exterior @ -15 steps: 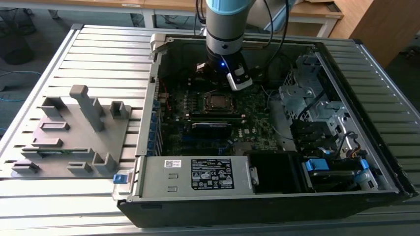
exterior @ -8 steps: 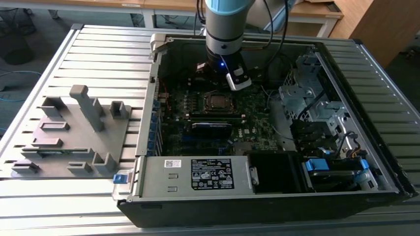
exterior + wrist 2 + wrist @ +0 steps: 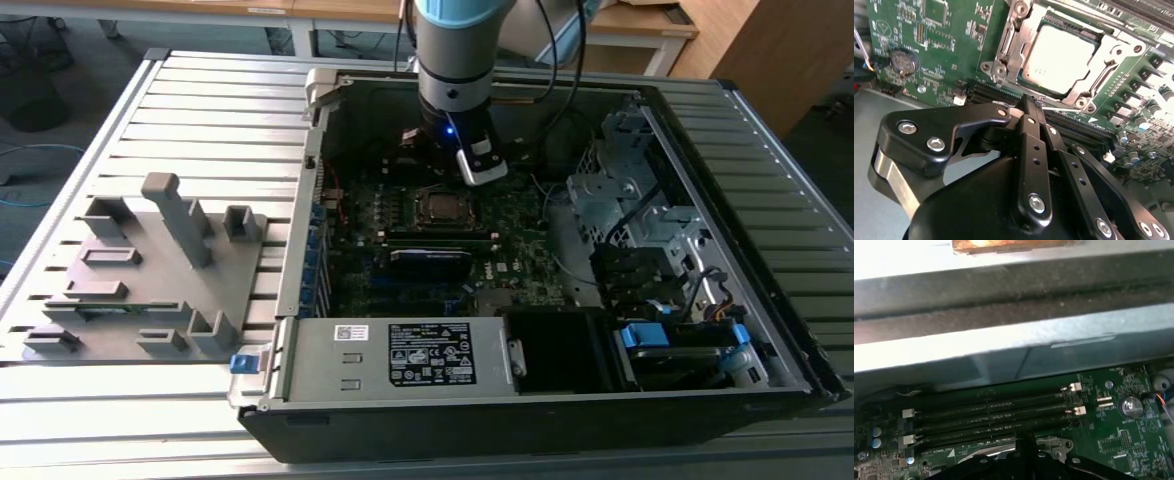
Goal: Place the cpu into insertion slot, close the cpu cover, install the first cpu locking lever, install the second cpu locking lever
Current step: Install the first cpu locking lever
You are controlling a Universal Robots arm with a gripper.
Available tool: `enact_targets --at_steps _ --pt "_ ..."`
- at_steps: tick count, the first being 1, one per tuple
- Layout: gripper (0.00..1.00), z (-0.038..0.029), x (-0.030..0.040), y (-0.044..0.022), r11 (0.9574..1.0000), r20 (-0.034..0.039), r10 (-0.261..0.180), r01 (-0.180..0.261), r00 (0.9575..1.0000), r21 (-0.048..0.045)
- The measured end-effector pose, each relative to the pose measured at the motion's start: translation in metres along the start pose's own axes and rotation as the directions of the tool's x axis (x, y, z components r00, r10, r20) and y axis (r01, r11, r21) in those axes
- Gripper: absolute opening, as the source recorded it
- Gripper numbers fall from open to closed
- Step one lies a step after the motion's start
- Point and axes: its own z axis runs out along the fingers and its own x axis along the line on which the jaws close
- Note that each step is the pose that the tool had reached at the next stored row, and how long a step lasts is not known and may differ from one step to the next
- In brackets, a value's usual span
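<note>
Exterior view, scene: an open computer case (image 3: 747,300) lies on a slatted table (image 3: 200,90) with the motherboard (image 3: 400,275) facing up.
Exterior view, arm: the gripper (image 3: 481,170) hangs low inside the case, just beside the insertion slot (image 3: 445,207).
Second wrist view, cpu: the cpu (image 3: 1059,55) lies flat in the slot with its dull silver top up.
Second wrist view, cpu cover: the cpu cover (image 3: 1015,42) is down around the chip, and its cut-out frames the metal top.
Second wrist view, jaws: the fingers (image 3: 1030,135) are brought together, their tips meeting with no gap showing, right at the cover's edge.
Second wrist view, contact: a thin bright rod (image 3: 1059,107) runs off from the tips along that edge. Whether the tips pinch it or only touch it, I cannot tell.
Step in hand: with the chip seated and the cover down, this looks like work on a locking lever.
What the move calls for: the rod looks thin and springy, so it probably needs a steady push that does not slip onto the board.
First wrist view, position: the gripper's tips (image 3: 1021,440) sit at a silver corner of the cover (image 3: 1056,445), just beside the long black memory slots (image 3: 994,415).
First wrist view, surroundings: the grey case wall (image 3: 1004,355) rises beyond the slots.
</note>
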Motion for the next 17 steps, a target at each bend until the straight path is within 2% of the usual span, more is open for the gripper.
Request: enact_targets --at_steps 2,9,13,17 --pt "0.1 0.0006 0.0004 0.0019 1.0 0.0022 0.006 -0.006 1.0 0.0049" --pt "0.1 0.0031 0.0025 0.0126 0.9998 0.0065 0.017 -0.017 0.9998 0.0119" --pt "0.1 0.0034 0.0027 0.0136 0.9998 0.0081 0.017 -0.017 0.9998 0.0125" --pt "0.1 0.0045 0.003 0.0133 0.9998 0.0221 0.014 -0.015 0.9997 0.0103"
